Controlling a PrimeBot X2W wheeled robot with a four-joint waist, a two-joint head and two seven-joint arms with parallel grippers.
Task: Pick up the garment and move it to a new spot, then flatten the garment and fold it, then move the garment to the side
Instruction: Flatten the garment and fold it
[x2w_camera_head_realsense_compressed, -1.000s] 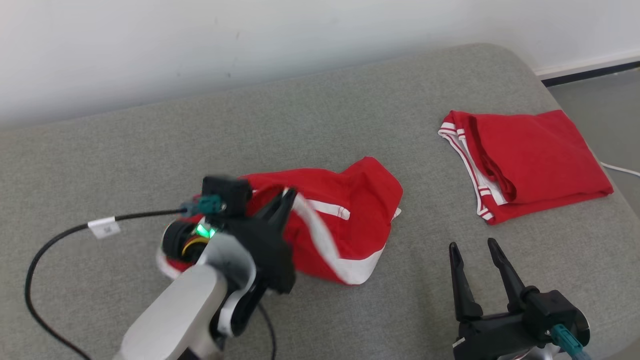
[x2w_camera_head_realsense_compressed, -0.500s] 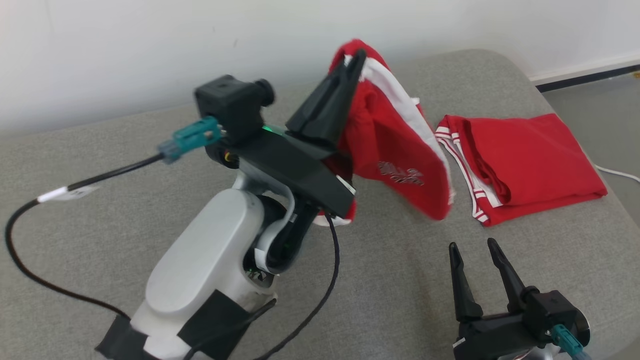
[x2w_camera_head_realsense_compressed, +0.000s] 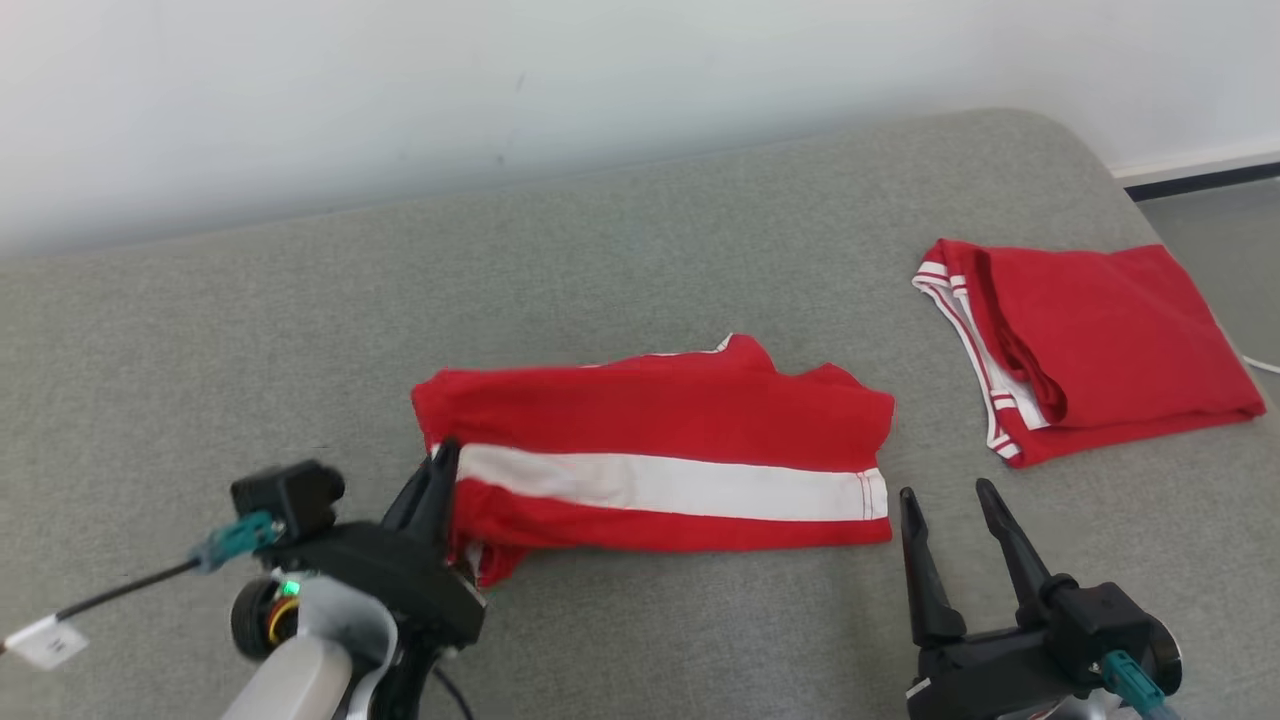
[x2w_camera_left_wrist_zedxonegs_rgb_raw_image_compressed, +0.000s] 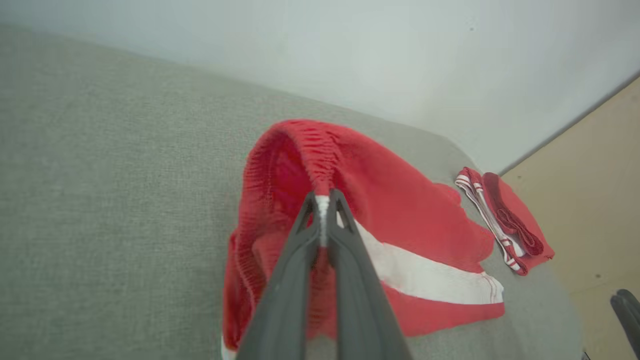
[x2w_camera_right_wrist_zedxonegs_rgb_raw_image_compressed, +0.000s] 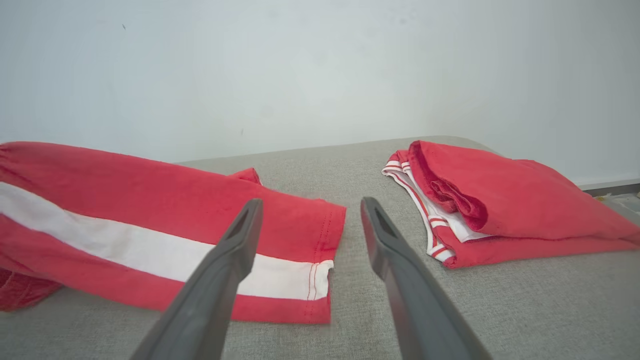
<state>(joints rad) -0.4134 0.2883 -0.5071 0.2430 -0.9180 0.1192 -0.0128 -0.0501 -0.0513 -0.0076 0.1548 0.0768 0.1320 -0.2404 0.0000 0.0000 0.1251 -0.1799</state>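
Observation:
A red garment (x2w_camera_head_realsense_compressed: 660, 455) with a broad white stripe lies stretched out along the middle of the grey cushion (x2w_camera_head_realsense_compressed: 640, 240). My left gripper (x2w_camera_head_realsense_compressed: 438, 468) is shut on the garment's elastic waistband at its left end; in the left wrist view the gripper (x2w_camera_left_wrist_zedxonegs_rgb_raw_image_compressed: 322, 200) pinches the gathered band of the garment (x2w_camera_left_wrist_zedxonegs_rgb_raw_image_compressed: 400, 220). My right gripper (x2w_camera_head_realsense_compressed: 950, 505) stands open just off the garment's lower right corner, holding nothing. In the right wrist view the gripper (x2w_camera_right_wrist_zedxonegs_rgb_raw_image_compressed: 310, 217) points past the hem of the garment (x2w_camera_right_wrist_zedxonegs_rgb_raw_image_compressed: 150, 220).
A second red garment (x2w_camera_head_realsense_compressed: 1090, 345), folded, with white striped trim, lies at the cushion's right end; it also appears as the folded garment (x2w_camera_right_wrist_zedxonegs_rgb_raw_image_compressed: 500, 200) in the right wrist view. A pale wall (x2w_camera_head_realsense_compressed: 400, 90) runs behind the cushion. A black cable (x2w_camera_head_realsense_compressed: 110, 600) trails from my left wrist.
My left gripper swung the garment up into the air, then brought it down to the lower left, leaving it spread out flat instead of bunched. The right gripper has stayed put.

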